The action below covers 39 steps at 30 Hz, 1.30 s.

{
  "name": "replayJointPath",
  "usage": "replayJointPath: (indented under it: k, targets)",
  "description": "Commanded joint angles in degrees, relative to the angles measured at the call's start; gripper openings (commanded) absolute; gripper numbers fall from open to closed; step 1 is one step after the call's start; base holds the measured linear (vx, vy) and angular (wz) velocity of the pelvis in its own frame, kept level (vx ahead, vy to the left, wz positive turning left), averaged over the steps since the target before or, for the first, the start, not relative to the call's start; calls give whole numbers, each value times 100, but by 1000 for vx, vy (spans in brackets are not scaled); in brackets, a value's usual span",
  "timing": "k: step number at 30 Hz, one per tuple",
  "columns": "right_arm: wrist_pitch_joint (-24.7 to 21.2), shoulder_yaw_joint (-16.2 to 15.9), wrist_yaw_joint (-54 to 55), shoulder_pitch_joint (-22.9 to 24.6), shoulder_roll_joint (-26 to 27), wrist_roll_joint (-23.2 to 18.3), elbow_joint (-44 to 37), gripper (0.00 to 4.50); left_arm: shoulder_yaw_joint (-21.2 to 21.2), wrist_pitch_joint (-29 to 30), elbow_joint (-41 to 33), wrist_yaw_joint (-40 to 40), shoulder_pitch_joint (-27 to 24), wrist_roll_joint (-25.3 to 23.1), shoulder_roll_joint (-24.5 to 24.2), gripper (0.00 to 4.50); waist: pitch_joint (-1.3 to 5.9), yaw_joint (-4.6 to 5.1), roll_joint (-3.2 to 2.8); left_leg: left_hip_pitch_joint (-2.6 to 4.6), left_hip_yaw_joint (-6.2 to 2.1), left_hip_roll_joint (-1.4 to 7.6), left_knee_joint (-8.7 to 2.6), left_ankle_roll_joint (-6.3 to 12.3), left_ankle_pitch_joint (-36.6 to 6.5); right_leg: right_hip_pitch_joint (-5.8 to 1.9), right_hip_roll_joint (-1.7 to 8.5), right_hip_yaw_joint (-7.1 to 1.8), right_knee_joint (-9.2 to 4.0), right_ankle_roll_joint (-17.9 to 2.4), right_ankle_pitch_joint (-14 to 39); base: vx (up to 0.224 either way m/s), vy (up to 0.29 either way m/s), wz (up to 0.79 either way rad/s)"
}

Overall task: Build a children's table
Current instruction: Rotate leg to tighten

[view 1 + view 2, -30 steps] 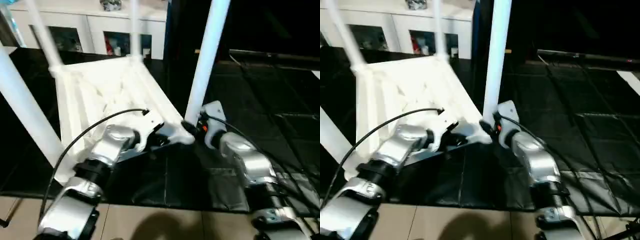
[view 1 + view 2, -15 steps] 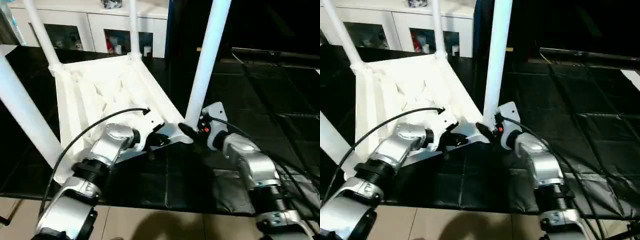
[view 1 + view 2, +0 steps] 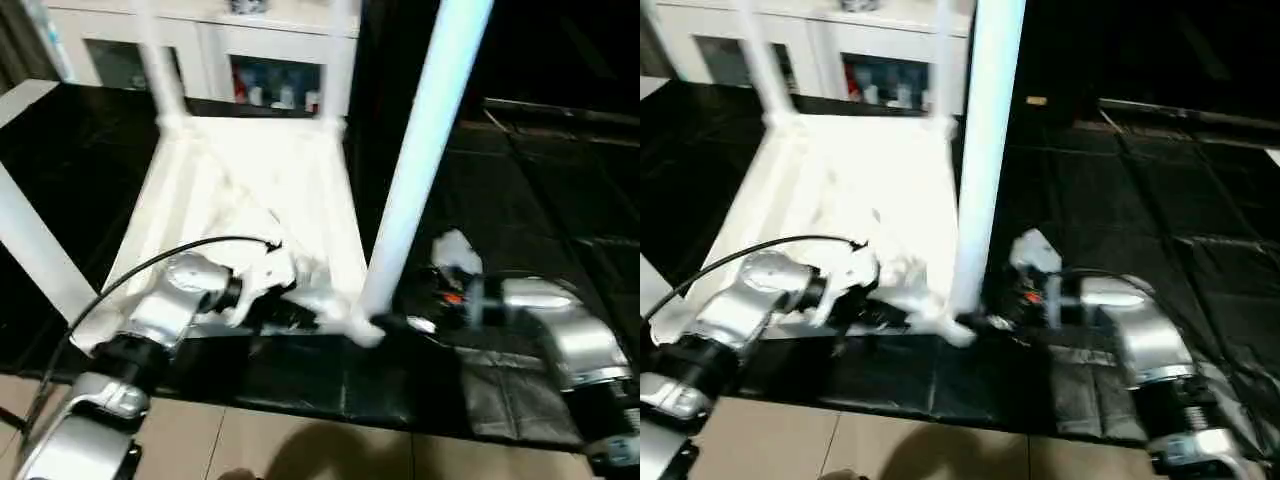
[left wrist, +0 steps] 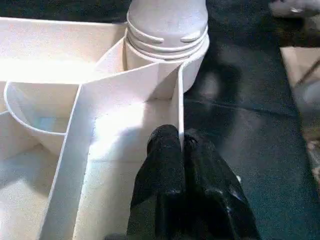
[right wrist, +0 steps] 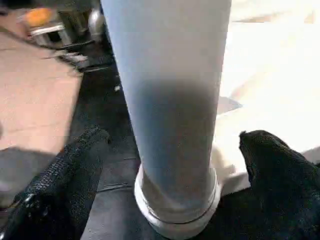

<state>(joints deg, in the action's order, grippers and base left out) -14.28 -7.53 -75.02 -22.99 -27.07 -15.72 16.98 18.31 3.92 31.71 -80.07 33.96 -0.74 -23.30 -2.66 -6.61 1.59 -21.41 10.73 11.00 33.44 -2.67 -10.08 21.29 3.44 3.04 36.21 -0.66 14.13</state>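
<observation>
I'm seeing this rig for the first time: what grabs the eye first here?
The upside-down white table top on the black-covered work table, its legs pointing up. The nearest leg rises from the corner socket. The right gripper stands open around that leg's base, and the left gripper is shut on a rib of the underside.

The right gripper (image 5: 170, 150) is opening: its black fingers (image 5: 65, 175), earlier closed against the base of the near leg (image 3: 420, 160), are now standing apart on either side of it without touching. The right forearm (image 3: 560, 330) is swinging outward and turning level. The left forearm (image 3: 170, 310) is shifting outward along the table top (image 3: 250, 190).
</observation>
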Motion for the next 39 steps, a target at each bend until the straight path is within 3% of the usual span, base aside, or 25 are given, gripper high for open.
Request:
replayJointPath:
  k: [1,7,12,21,29,34,39]
  targets:
    - [155,-94,-299,-133,-98,-25,130,447,307,-125,-127,-356,-35,-19,31,0,339,13,41,106,-79,309,-303,502,-508,-225,509,-267,-337,-1490,-561,0,0,0]
    - [319,-268,-664,-315,-142,39,384,396,440,-347,-119,-508,6,-93,-24,0,337,-3,68,113,-81,311,-303,440,-555,-212,516,-263,-336,-1499,-383,0,0,0]
    - [444,-375,-780,-390,-98,118,547,352,507,-421,-122,-580,19,-111,-27,0,350,-31,108,109,-74,307,-292,479,-413,-212,513,-258,-314,-1498,-540,0,0,0]
    - [616,-422,-818,-492,1,175,796,287,541,-516,-90,-591,27,-122,-39,0,353,-68,120,113,-75,307,-283,448,-423,-212,514,-259,-299,-1517,-595,0,0,0]
    - [690,-483,-881,-493,26,161,884,214,533,-569,19,-532,72,-167,-38,0,348,-101,115,118,-78,311,-287,397,-495,-211,510,-261,-303,-1500,-522,0,0,0]
    - [702,-480,-878,-461,36,179,871,201,542,-635,142,-415,112,-249,-37,0,350,-106,107,125,-80,312,-286,359,-536,-209,512,-265,-308,-1485,-473,0,0,0]
    - [704,-483,-836,-351,40,209,787,198,547,-585,320,-206,178,-363,6,0,346,-109,62,133,-86,312,-291,292,-620,-205,509,-267,-316,-1502,-428,0,0,0]
